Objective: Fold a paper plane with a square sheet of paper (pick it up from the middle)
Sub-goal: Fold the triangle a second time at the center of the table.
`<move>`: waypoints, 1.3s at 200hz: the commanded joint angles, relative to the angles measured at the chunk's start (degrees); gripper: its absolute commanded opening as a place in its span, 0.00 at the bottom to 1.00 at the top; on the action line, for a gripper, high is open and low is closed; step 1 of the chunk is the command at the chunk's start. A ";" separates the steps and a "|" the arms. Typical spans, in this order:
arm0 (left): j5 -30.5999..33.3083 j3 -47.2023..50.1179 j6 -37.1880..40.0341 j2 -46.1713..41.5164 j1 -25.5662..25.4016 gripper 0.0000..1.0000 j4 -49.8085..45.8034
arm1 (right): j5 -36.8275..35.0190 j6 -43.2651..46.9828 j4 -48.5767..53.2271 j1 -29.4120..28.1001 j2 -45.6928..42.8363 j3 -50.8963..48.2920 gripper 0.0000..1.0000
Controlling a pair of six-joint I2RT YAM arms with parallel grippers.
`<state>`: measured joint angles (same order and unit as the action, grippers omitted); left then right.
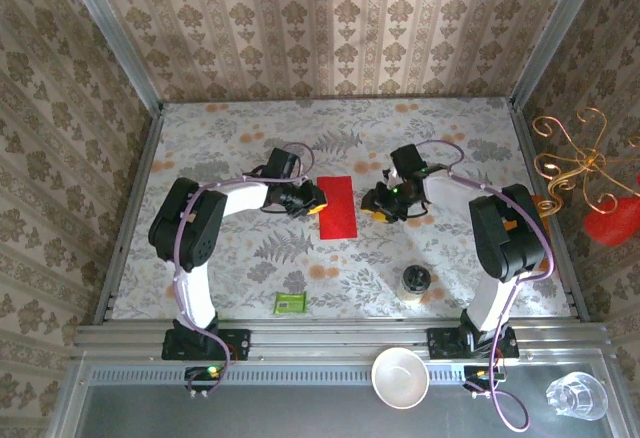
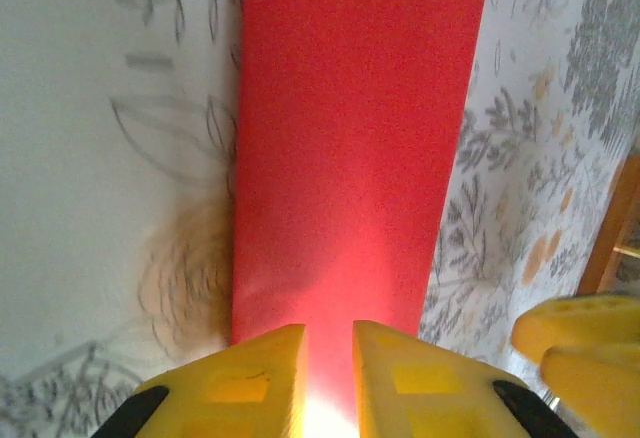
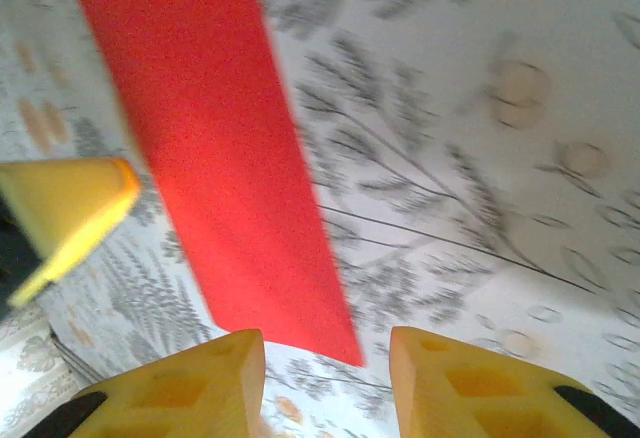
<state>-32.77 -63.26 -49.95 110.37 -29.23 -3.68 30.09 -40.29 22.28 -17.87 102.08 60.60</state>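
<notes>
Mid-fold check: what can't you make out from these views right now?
- Left wrist view: whether the left gripper grips the bright red paper sheet; its near edge vanishes behind the yellow fingers into glare.
- Right wrist view: blurred; the sheet's far end is cut off by the top edge.
- Top view: creases too small to see.

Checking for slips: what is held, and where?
Right pincer holds nothing. Left pincer straddles the red paper edge, jaws slightly apart; grip cannot be told.
</notes>
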 commanded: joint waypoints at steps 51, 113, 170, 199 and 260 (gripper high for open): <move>-2.21 -4.13 -0.47 4.05 0.58 0.21 -2.19 | 0.82 -2.85 -3.39 -1.22 -0.76 -5.21 0.40; 0.14 -4.56 -1.37 5.91 0.67 0.21 -6.28 | 3.49 -3.12 -7.79 -2.30 0.04 -6.96 0.37; -0.02 -5.05 -1.37 6.36 0.67 0.20 -8.35 | 4.87 -1.54 -7.09 -4.61 0.46 -6.57 0.37; -0.13 -5.31 -1.57 6.64 0.67 0.20 -8.79 | 4.98 -1.56 -7.40 -5.25 1.55 -5.96 0.33; -0.19 -5.58 -1.72 7.14 0.76 0.20 -9.08 | 5.22 -0.85 -7.48 -5.94 2.83 -5.40 0.29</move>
<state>-33.85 -68.42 -50.89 115.42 -28.73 -8.71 33.89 -42.15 14.74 -23.31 103.59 54.15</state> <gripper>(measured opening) 0.203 0.304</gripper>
